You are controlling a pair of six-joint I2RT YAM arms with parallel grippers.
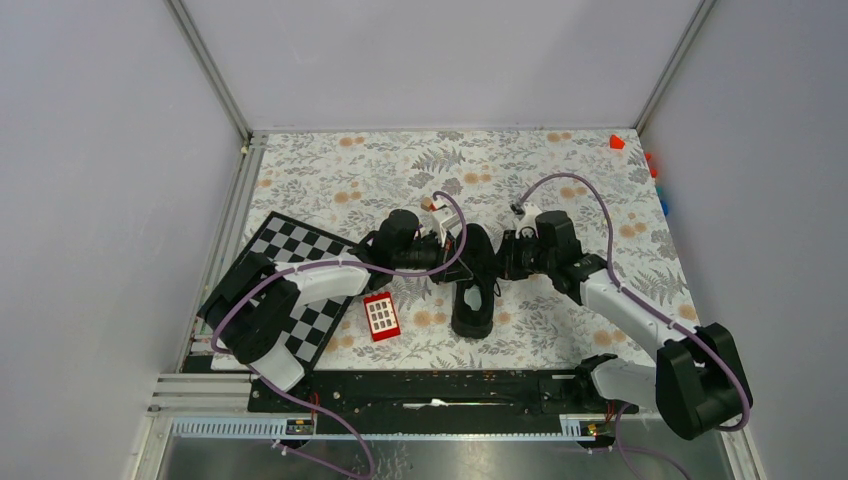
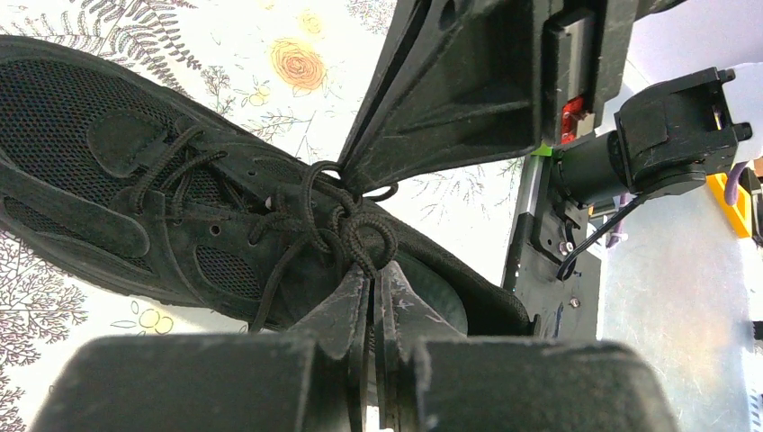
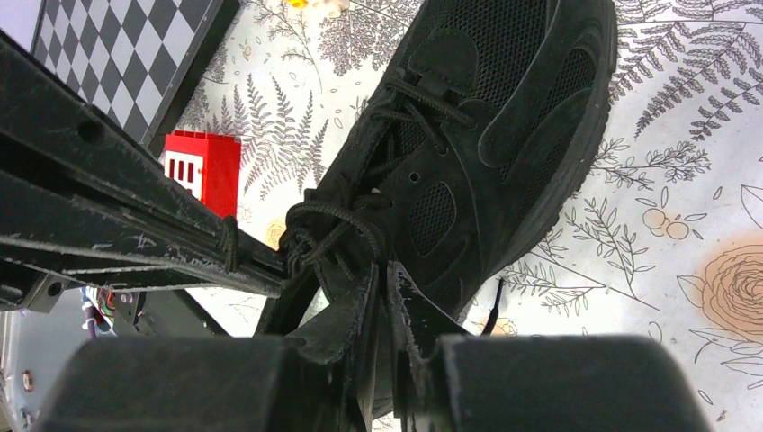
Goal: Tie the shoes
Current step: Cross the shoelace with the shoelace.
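**Knot stage: both end effectors at the lace cluster**

The shoe (image 1: 472, 300) is seen at the centre of the table (image 1: 560, 170), toe toward 12 o'clock and heel toward 6 o'clock. A red block (image 1: 381, 316) lies near it at 9 o'clock, and a checkerboard (image 1: 300, 270) beyond that.

The left end effector (image 2: 372, 281) is brought in from 9 o'clock. Its fingers are closed, and the laces (image 2: 346, 225) appear to be pinched at its tip, where a bundle of loops sits above the tongue. In the right wrist view a strand is also seen wrapped over its fingers.

The right end effector (image 3: 382, 274) is brought in from 3 o'clock, tip to tip with the left one. Its fingers are drawn nearly together at the same bundle. Whether a strand is caught between them cannot be told.

Judgement: a knot is being formed or tightened, and the bow is not yet recognisable.

For a clean result:
- A separate loop should be confirmed in each grip before any pull.
- The pull should be made evenly toward 9 and 3 o'clock, low over the tongue.
- The wrapped strand should be freed, or it may snag.
- An uneven pull is likely to drag or twist the unweighted shoe.
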